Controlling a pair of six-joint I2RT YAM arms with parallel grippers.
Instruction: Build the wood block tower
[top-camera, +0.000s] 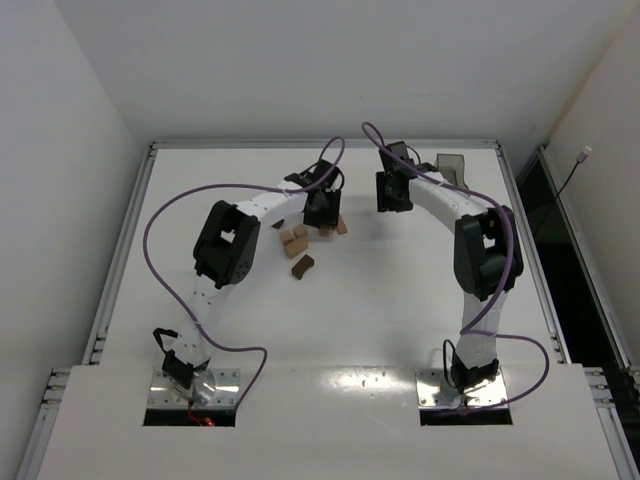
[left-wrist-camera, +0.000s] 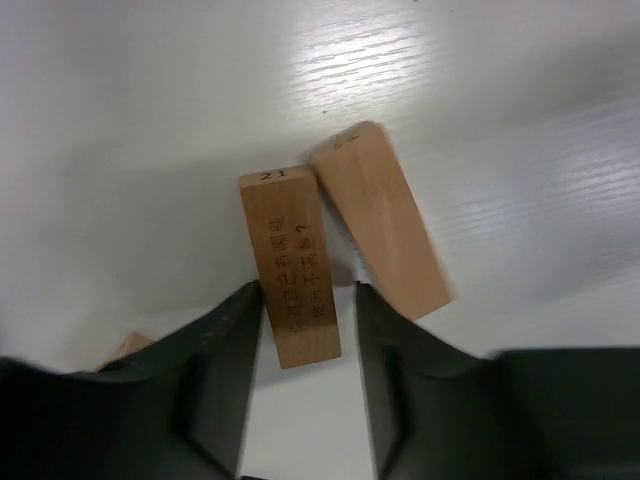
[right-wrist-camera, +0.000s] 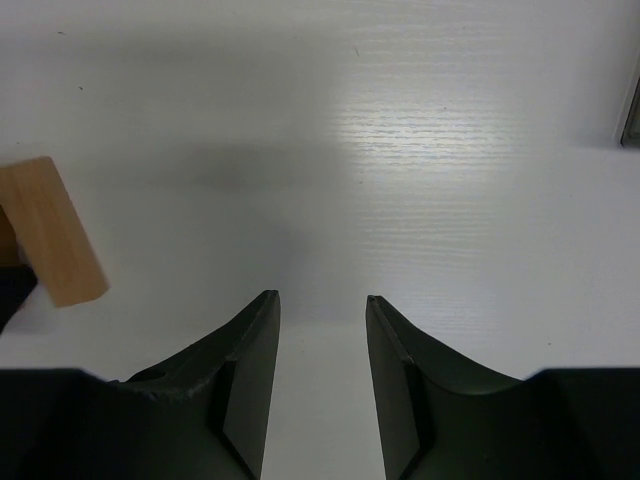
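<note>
Several wood blocks lie in a loose group at the table's middle back: light tan cubes (top-camera: 295, 241), a dark brown notched piece (top-camera: 302, 265), and a small dark piece (top-camera: 278, 225). No tower stands. My left gripper (top-camera: 322, 210) is low over the group's right end. In the left wrist view its open jaws (left-wrist-camera: 308, 290) straddle a tan bar (left-wrist-camera: 293, 270) marked "21" with printed writing. The left finger is against the bar and a small gap shows at the right finger. A second tan bar (left-wrist-camera: 385, 225) lies angled against it. My right gripper (top-camera: 393, 195) is open and empty (right-wrist-camera: 322, 297) over bare table.
A translucent grey tray (top-camera: 452, 168) stands at the back right, behind the right arm. A tan bar (right-wrist-camera: 50, 232) shows at the left edge of the right wrist view. Purple cables loop over both arms. White walls enclose the table.
</note>
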